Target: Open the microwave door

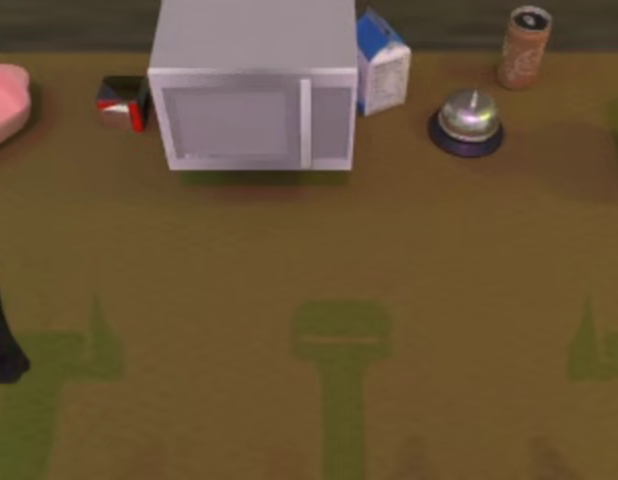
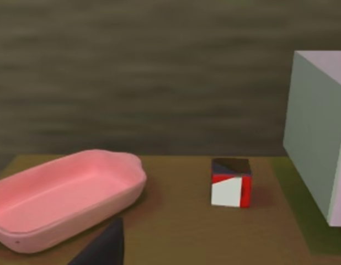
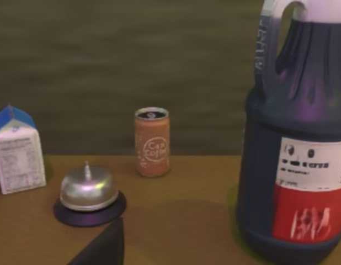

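standing at the table's back, left of centre, the microwave (image 1: 254,80) has its door (image 1: 232,122) flush shut. the left arm (image 1: 3,340) sits at the left edge; neither gripper's fingers can be made out. a carton (image 1: 383,62) touches the microwave's right side.

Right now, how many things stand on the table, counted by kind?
Appliance: 1, the boxy white microwave.
Drink containers: 3, the blue-and-white milk carton, the orange coffee can, the dark purple jug with a white handle.
Dish: 1, the pink oval baking dish.
Bell: 1, the silver dome bell.
Cube: 1, the red-and-white cube.
Total: 7.
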`<move>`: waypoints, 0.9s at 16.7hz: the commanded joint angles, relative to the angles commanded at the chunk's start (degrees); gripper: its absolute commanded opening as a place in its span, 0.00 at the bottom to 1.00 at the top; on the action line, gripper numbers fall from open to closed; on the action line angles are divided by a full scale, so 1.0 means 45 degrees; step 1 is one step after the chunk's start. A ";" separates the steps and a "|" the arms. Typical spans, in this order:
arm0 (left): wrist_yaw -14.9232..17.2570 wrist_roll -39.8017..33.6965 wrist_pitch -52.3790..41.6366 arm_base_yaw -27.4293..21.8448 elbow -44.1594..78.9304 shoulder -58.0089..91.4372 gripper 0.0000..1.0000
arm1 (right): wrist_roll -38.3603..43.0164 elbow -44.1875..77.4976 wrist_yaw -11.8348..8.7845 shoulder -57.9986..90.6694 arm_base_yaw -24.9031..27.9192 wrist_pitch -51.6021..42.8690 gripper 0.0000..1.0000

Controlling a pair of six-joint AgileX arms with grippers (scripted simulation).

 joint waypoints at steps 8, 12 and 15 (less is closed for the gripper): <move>-0.0721 -0.0846 -0.1087 -0.1184 0.2559 0.2812 1.00 | 0.0000 0.0000 0.0000 0.0000 0.0000 0.0000 1.00; -0.1670 -0.2140 -0.2328 -0.2726 0.6226 0.7255 1.00 | 0.0000 0.0000 0.0000 0.0000 0.0000 0.0000 1.00; -0.2449 -0.3313 -0.3258 -0.4029 0.9476 1.1396 1.00 | 0.0000 0.0000 0.0000 0.0000 0.0000 0.0000 1.00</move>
